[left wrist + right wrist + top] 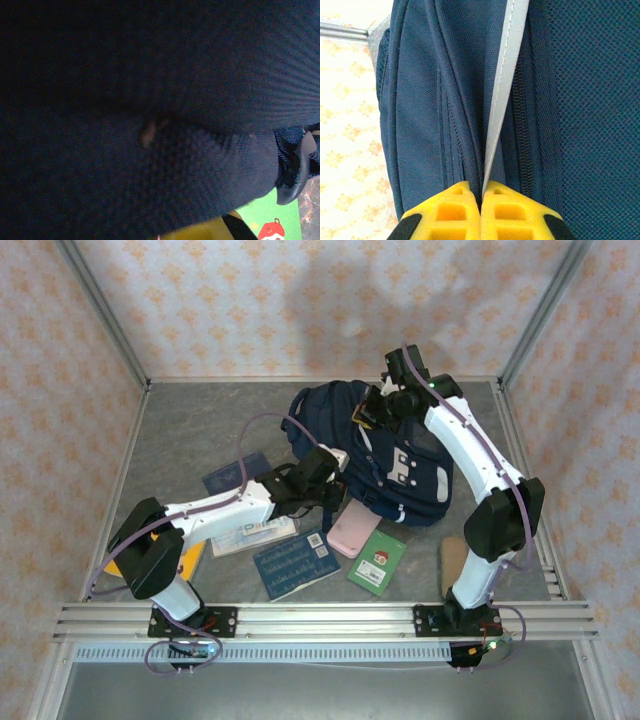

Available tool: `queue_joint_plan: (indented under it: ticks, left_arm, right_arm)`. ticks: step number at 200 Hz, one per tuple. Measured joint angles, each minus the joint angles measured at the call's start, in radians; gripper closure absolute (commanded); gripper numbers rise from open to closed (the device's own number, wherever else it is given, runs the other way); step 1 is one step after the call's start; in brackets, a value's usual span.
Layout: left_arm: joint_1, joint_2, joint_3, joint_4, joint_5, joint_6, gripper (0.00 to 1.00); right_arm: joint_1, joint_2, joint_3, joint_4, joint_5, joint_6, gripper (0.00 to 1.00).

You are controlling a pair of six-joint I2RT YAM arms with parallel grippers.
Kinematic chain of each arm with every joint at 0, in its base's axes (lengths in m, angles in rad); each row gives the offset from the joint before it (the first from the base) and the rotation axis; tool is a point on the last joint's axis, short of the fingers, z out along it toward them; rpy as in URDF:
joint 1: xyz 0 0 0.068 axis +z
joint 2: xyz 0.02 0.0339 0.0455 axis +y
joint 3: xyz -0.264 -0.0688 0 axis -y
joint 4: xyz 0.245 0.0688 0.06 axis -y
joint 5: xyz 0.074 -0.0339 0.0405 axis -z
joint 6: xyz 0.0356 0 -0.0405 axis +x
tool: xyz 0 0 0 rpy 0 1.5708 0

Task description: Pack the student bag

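Note:
The student bag (400,465), navy with light grey patches, lies in the middle of the table. At its far top edge, my right gripper (373,408) is shut; the yellow fingertips (481,200) pinch a fold of navy fabric with a grey strip (507,75) beside a zip. My left gripper (335,462) is pressed against the bag's left edge. In the left wrist view dark navy fabric (150,100) drapes over the jaws, and a bit of one yellow finger (200,233) pokes out beneath it, so the gripper is shut on the cloth.
In front of the bag lie a pink case (354,530), a green book (377,562) and a blue booklet (293,564). Under the left arm are a dark notebook (232,475) and a white-teal card (255,535). A tan object (455,558) sits by the right arm's base.

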Motion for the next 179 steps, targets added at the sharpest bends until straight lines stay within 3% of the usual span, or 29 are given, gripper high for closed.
queue_joint_plan:
  ticks: [109,179]
  left_arm:
    - [0.076,-0.066,-0.026,-0.021,0.015,0.034,1.00]
    - [0.144,-0.097,-0.028,-0.073,-0.031,0.051,1.00]
  right_arm:
    - [0.019,0.000,-0.004,-0.029,0.014,-0.075,1.00]
    - [0.112,0.017,0.039,-0.127,0.169,-0.224,1.00]
